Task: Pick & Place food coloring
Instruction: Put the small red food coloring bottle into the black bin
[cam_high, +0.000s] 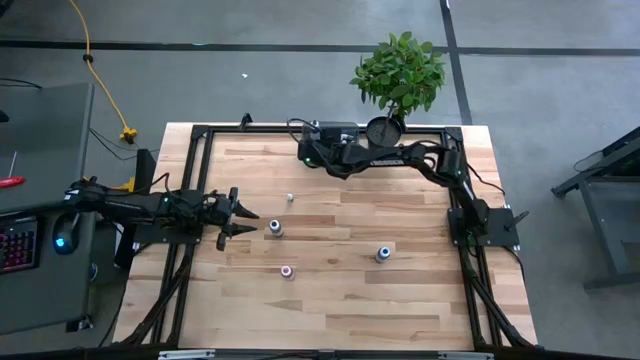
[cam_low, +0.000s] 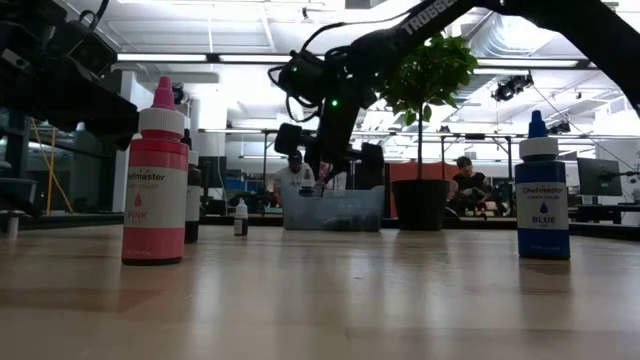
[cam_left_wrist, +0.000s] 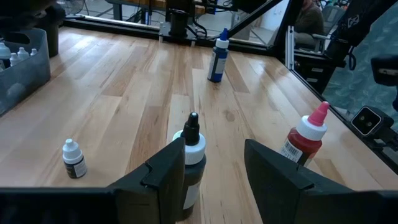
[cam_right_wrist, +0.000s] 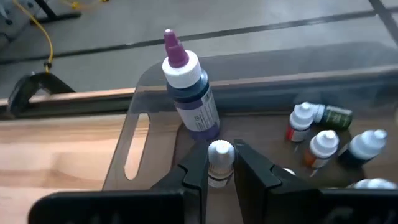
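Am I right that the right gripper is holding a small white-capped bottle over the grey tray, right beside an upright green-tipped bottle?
Not quite: the upright bottle beside it has a purple tip, as the right wrist view shows. The right gripper does hold a small white-capped bottle over the grey tray.

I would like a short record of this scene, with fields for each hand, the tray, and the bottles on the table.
right hand: shut on small white-capped bottle, over grey translucent tray
left hand: part open, short of black-tipped dark bottle
tray contents: purple-tipped bottle upright, several small bottles
loose on wooden table: black-tipped dark bottle, pink bottle, blue bottle, tiny white bottle
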